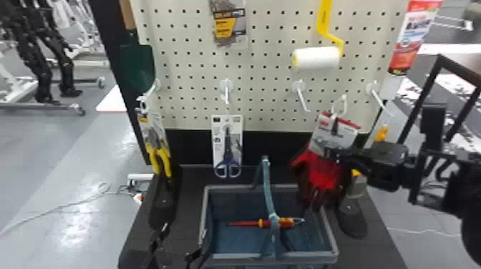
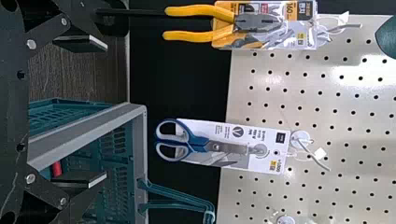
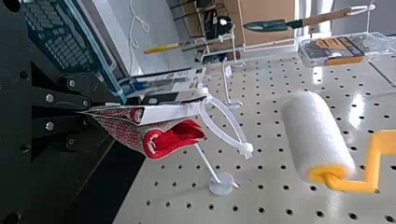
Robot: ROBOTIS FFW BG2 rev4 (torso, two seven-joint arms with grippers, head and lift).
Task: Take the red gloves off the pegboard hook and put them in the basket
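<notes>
Currently, my right hand (image 3: 86, 112) is closed on the red gloves (image 1: 322, 171) and their card (image 1: 316, 141), holding them by the pegboard (image 1: 265, 78), near the far right corner of the basket (image 1: 304, 254). Their white loop (image 3: 224, 122) looks free of the hook (image 3: 205, 161), though against the pale board I can't be certain. I judge the unhooking done — carrying comes next. I need to bring them left, clear the rim and raised handle (image 1: 266, 179), lower them, then release. My left hand (image 2: 105, 111) is open, empty.
</notes>
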